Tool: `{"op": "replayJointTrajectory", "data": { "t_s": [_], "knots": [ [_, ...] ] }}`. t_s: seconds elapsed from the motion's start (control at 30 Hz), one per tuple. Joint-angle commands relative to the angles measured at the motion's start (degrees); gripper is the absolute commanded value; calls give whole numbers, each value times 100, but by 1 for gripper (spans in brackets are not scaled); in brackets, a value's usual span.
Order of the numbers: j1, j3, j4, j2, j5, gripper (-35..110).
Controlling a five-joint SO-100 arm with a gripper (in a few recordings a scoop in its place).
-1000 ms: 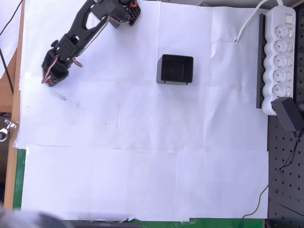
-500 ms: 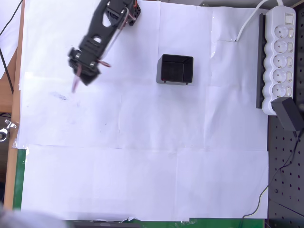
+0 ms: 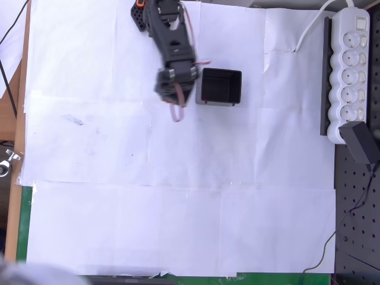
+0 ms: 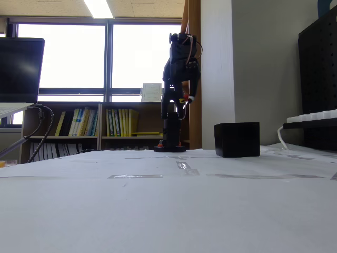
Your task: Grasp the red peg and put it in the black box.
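Your gripper (image 3: 176,110) hangs raised just left of the black box (image 3: 220,86) in the overhead view. You can't tell how far it's open; a reddish sliver there may be the red peg. Placing remains.

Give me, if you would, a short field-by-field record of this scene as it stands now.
Tool: raised off the table, just left of the box in the overhead view
Red peg: reddish piece jutting from the tool's tip, apparently gripped
Black box: upright, open top
Peg in box: not yet
Surface: white paper
Also present: white power strip at the right edge
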Motion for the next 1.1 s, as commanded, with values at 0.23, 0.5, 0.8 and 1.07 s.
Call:
{"op": "replayJointTrajectory", "data": {
  "t_s": [0.23, 0.5, 0.8, 1.07],
  "knots": [
    [-1960, -316, 369, -536, 334, 0],
    [-2250, -729, -527, -483, 536, 0],
    [-2057, -615, -756, -483, -132, 45],
    [-2048, -404, -633, -483, -9, 47]
  ]
}}
